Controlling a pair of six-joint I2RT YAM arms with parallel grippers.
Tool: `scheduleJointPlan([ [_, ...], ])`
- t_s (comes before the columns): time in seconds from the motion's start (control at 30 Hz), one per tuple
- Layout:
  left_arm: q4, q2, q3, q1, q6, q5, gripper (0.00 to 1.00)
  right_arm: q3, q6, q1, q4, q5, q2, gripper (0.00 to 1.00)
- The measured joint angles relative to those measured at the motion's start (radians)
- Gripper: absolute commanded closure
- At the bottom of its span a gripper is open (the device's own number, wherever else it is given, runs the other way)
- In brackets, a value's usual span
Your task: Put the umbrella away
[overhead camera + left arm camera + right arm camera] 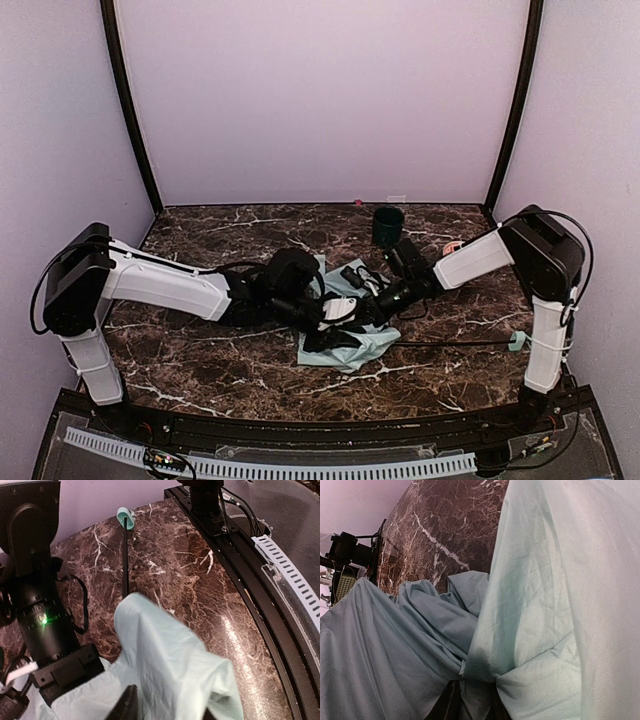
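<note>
Currently my right gripper (472, 701) is closing on a fold of the umbrella (345, 338), crumpled at the centre of the table (200, 345), presumably to gather it up, while my left gripper (167, 711) is also closing on the fabric.

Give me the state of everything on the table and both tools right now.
umbrella: lying on the table, fabric collapsed and crumpled, shaft stretched out.
cup: upright behind the umbrella, apart from both tools.
left tool: umbrella fabric between its fingers; still closing.
right tool: closing on umbrella fabric.
</note>
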Motion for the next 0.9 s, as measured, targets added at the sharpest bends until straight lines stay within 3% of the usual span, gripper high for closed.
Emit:
scheduleJointPlan([
  [0.2, -0.010, 0.000, 0.034, 0.034, -0.075, -0.037, 1.00, -0.003, -0.044, -0.002, -0.024, -0.026, 0.003, 0.83],
  [0.47, 0.137, 0.045, 0.030, 0.257, -0.364, 0.048, 1.00, -0.050, -0.082, 0.000, -0.040, -0.117, -0.004, 0.85],
  [0.7, 0.109, 0.201, 0.003, 0.257, -0.437, 0.053, 1.00, -0.085, -0.026, -0.007, -0.016, -0.081, -0.045, 0.84],
  [0.9, 0.067, 0.251, 0.019, 0.256, -0.441, 0.047, 1.00, -0.133, 0.053, -0.010, -0.021, 0.087, -0.172, 0.75],
])
